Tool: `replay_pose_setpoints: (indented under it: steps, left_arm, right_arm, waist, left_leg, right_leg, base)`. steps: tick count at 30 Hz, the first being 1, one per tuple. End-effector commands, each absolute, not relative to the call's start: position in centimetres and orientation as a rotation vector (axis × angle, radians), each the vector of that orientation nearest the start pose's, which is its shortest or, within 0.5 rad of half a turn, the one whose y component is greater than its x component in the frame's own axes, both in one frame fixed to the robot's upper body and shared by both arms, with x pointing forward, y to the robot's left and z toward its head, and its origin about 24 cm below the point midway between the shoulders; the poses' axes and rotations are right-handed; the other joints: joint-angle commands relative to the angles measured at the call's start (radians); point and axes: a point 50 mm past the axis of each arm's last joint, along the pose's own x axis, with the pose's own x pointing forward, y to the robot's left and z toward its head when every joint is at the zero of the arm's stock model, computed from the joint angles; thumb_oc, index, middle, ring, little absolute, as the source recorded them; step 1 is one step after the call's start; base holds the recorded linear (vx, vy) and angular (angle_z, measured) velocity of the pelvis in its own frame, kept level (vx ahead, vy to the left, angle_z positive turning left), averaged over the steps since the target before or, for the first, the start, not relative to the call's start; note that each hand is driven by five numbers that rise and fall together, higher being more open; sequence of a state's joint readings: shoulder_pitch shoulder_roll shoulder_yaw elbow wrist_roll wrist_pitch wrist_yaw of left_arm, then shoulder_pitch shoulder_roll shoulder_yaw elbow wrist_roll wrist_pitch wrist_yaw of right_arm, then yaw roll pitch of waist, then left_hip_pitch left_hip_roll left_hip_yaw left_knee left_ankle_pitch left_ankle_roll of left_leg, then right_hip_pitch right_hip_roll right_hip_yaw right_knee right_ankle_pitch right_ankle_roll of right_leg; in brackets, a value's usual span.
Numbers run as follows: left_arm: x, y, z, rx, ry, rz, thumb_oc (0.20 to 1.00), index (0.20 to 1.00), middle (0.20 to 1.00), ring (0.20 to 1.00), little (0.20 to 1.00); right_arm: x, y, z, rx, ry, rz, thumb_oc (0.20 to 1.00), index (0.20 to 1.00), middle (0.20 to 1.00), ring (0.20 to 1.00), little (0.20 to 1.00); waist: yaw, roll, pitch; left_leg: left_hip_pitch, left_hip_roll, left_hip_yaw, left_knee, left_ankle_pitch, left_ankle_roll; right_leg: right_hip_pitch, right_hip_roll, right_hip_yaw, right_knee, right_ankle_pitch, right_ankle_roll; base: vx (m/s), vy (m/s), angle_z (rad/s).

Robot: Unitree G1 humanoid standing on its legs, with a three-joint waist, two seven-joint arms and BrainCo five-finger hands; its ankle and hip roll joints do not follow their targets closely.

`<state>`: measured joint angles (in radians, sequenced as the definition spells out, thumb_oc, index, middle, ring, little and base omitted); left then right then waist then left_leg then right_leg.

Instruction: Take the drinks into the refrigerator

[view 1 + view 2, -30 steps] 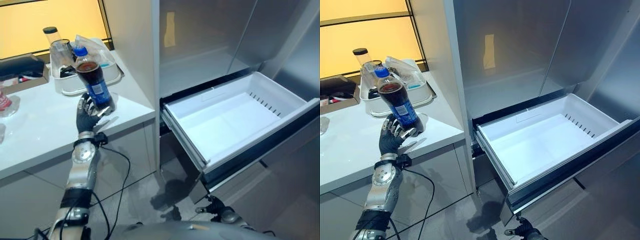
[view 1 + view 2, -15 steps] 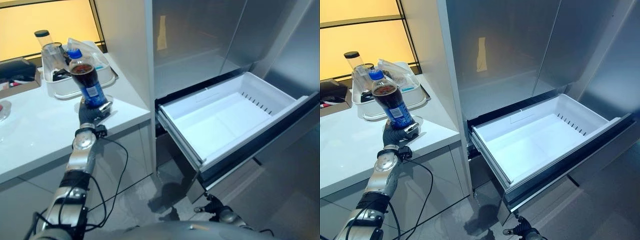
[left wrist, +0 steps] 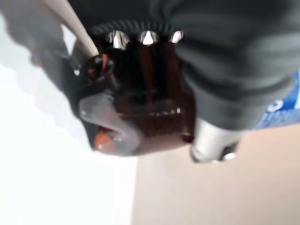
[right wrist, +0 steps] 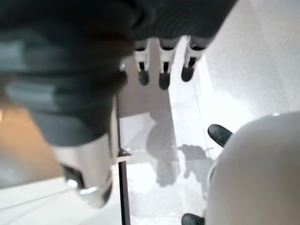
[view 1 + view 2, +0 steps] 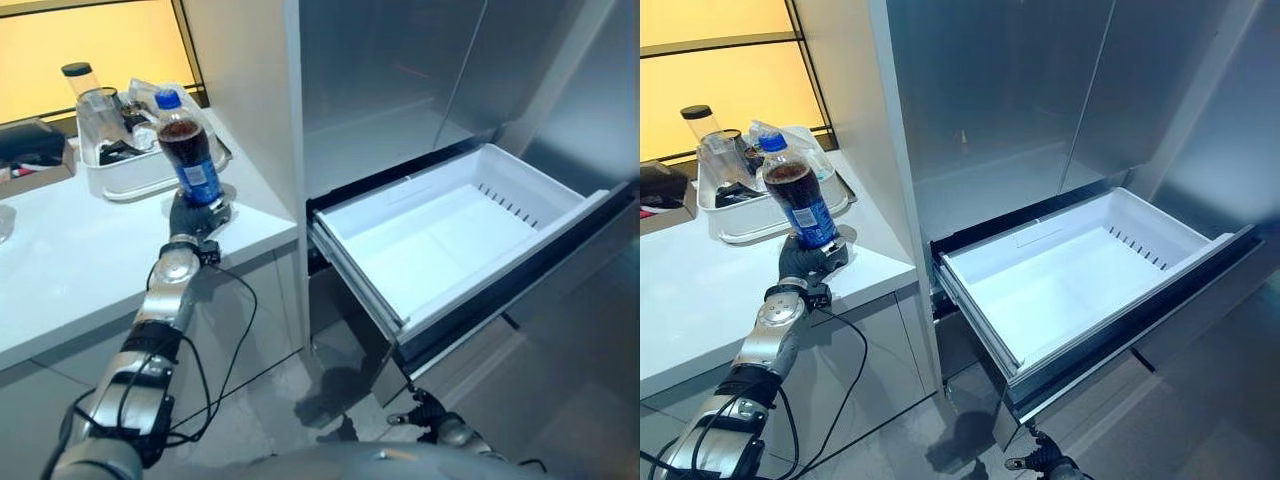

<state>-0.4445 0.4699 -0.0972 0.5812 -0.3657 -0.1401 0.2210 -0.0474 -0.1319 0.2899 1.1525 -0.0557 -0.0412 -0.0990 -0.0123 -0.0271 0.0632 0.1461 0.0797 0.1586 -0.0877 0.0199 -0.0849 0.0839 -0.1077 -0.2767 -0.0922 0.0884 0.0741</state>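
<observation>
A cola bottle [image 5: 190, 155] with a blue cap and blue label stands nearly upright in my left hand [image 5: 190, 215], which is shut round its lower part above the white counter [image 5: 60, 270], near the counter's corner by the refrigerator. In the left wrist view the bottle's dark base [image 3: 140, 108] lies against the palm. The refrigerator's white drawer [image 5: 360, 280] is pulled out and has nothing in it. It lies to the right of the bottle and lower. My right hand [image 5: 440, 428] hangs low near the floor, its fingers [image 4: 164, 79] relaxed and holding nothing.
A white tray [image 5: 120, 175] with a clear jar and packets stands on the counter behind the bottle. A dark box [image 5: 35, 150] lies at the far left. The steel refrigerator doors [image 5: 400, 80] above the drawer are closed. The fridge's side panel [image 5: 250, 90] rises beside the counter.
My left hand has carried the bottle a little to the right, toward the refrigerator, and set it more upright. The view has shifted slightly. The right hand has stayed low.
</observation>
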Motion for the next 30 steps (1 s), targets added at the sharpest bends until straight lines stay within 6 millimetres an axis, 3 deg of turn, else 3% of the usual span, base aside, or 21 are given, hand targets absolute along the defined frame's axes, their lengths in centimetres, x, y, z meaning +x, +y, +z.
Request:
replay_pose_setpoints:
  steps: [1,3,6,10,11,13,17,18,19,20,23,26,30]
  left_arm:
    - [34.5,22.7,11.8,0.088,-0.232,0.196,0.2,0.2,0.2,0.2,0.2]
    - [34.0,22.4,11.4,0.07,-0.236,0.183,0.2,0.2,0.2,0.2,0.2]
    - [31.6,21.2,9.4,-0.028,-0.23,0.147,0.2,0.2,0.2,0.2,0.2]
    - [29.3,20.7,8.5,-0.084,-0.241,0.119,0.2,0.2,0.2,0.2,0.2]
    - [28.1,20.4,8.0,-0.102,-0.241,0.087,0.2,0.2,0.2,0.2,0.2]
    - [27.2,19.9,7.8,-0.137,-0.254,0.057,0.2,0.2,0.2,0.2,0.2]
    - [25.9,20.3,7.5,-0.14,-0.256,0.061,0.2,0.2,0.2,0.2,0.2]
    - [25.2,20.6,7.3,-0.127,-0.255,0.068,0.2,0.2,0.2,0.2,0.2]
    - [25.1,20.6,7.3,-0.127,-0.253,0.068,0.2,0.2,0.2,0.2,0.2]
    - [24.5,20.7,7.3,-0.125,-0.258,0.055,0.2,0.2,0.2,0.2,0.2]
    - [23.8,20.8,7.4,-0.139,-0.272,0.043,0.2,0.2,0.2,0.2,0.2]
    - [23.1,20.9,8.0,-0.142,-0.303,0.031,0.2,0.2,0.2,0.2,0.2]
    - [22.7,21.0,8.6,-0.14,-0.331,0.021,0.2,0.2,0.2,0.2,0.2]
  right_arm:
    - [13.1,-16.6,-15.7,-0.371,1.022,0.137,1.0,1.0,1.0,1.0,1.0]
    - [13.2,-16.7,-15.7,-0.358,1.018,0.121,1.0,1.0,1.0,1.0,1.0]
    - [14.2,-17.1,-15.2,-0.316,0.983,0.062,1.0,1.0,1.0,1.0,1.0]
    - [15.5,-17.7,-14.5,-0.266,0.928,-0.006,1.0,1.0,1.0,1.0,1.0]
    - [16.3,-18.8,-14.2,-0.233,0.913,-0.07,1.0,1.0,1.0,1.0,1.0]
    - [16.4,-18.6,-14.2,-0.205,0.91,-0.093,1.0,1.0,1.0,1.0,1.0]
    - [18.4,-19.0,-12.7,-0.158,0.78,-0.138,1.0,1.0,1.0,1.0,1.0]
    - [20.7,-19.7,-10.2,-0.14,0.614,-0.159,1.0,1.0,1.0,1.0,1.0]
    - [20.6,-19.7,-10.2,-0.14,0.615,-0.159,1.0,1.0,1.0,1.0,1.0]
    - [21.8,-20.5,-8.2,-0.13,0.492,-0.178,1.0,1.0,1.0,1.0,1.0]
    - [22.9,-21.6,-5.1,-0.109,0.322,-0.212,1.0,1.0,1.0,1.0,1.0]
    - [23.0,-23.0,-3.0,-0.062,0.208,-0.29,1.0,1.0,1.0,1.0,1.0]
    - [22.6,-24.5,-2.1,0.034,0.147,-0.411,1.0,1.0,1.0,1.0,1.0]
  waist:
    - [-0.022,-0.008,0.043]
    - [-0.02,-0.008,0.044]
    - [-0.01,-0.013,0.05]
    - [0.001,-0.015,0.056]
    - [0.012,-0.016,0.057]
    - [0.021,-0.014,0.062]
    - [0.026,-0.014,0.066]
    - [0.026,-0.017,0.069]
    - [0.026,-0.016,0.068]
    - [0.023,-0.018,0.072]
    - [0.021,-0.021,0.075]
    - [0.019,-0.023,0.076]
    - [0.013,-0.025,0.075]
  left_leg:
    - [-0.013,-0.059,-0.013,0.0,-0.076,0.045]
    - [-0.013,-0.059,-0.013,0.0,-0.076,0.045]
    - [-0.015,-0.058,-0.016,0.0,-0.076,0.047]
    - [-0.018,-0.058,-0.019,0.0,-0.077,0.05]
    - [-0.02,-0.059,-0.023,0.0,-0.077,0.052]
    - [-0.021,-0.06,-0.026,0.0,-0.078,0.053]
    - [-0.022,-0.062,-0.028,0.0,-0.077,0.055]
    - [-0.025,-0.063,-0.028,0.0,-0.076,0.056]
    - [-0.025,-0.063,-0.028,0.0,-0.076,0.056]
    - [-0.027,-0.062,-0.029,0.0,-0.075,0.057]
    - [-0.03,-0.062,-0.029,0.0,-0.074,0.059]
    - [-0.032,-0.062,-0.03,0.0,-0.075,0.061]
    - [-0.031,-0.061,-0.031,0.0,-0.077,0.062]
  right_leg:
    - [0.027,-0.027,-0.027,0.013,-0.003,0.067]
    - [0.025,-0.027,-0.026,0.013,-0.003,0.067]
    - [0.024,-0.03,-0.023,0.012,-0.001,0.064]
    - [0.022,-0.03,-0.024,0.013,-0.001,0.062]
    - [0.022,-0.03,-0.028,0.013,-0.002,0.061]
    - [0.021,-0.033,-0.028,0.014,-0.001,0.061]
    - [0.02,-0.034,-0.029,0.015,-0.001,0.061]
    - [0.017,-0.033,-0.025,0.015,0.0,0.059]
    - [0.017,-0.033,-0.025,0.015,0.0,0.059]
    - [0.014,-0.033,-0.024,0.016,0.0,0.058]
    - [0.01,-0.032,-0.023,0.017,0.0,0.057]
    - [0.009,-0.032,-0.023,0.018,0.0,0.056]
    - [0.008,-0.031,-0.023,0.019,-0.001,0.055]
  base:
    - [-0.01,0.002,-0.05]
    - [0.0,0.0,0.0]
    - [0.0,0.0,0.0]
    - [0.0,0.002,-0.01]
    - [0.0,0.0,0.0]
    - [0.0,0.0,0.0]
    - [0.0,0.0,0.0]
    - [0.0,0.0,0.0]
    - [0.0,0.0,0.0]
    - [0.0,0.0,0.0]
    - [-0.01,0.0,-0.01]
    - [0.0,0.0,0.0]
    - [0.0,0.0,0.0]
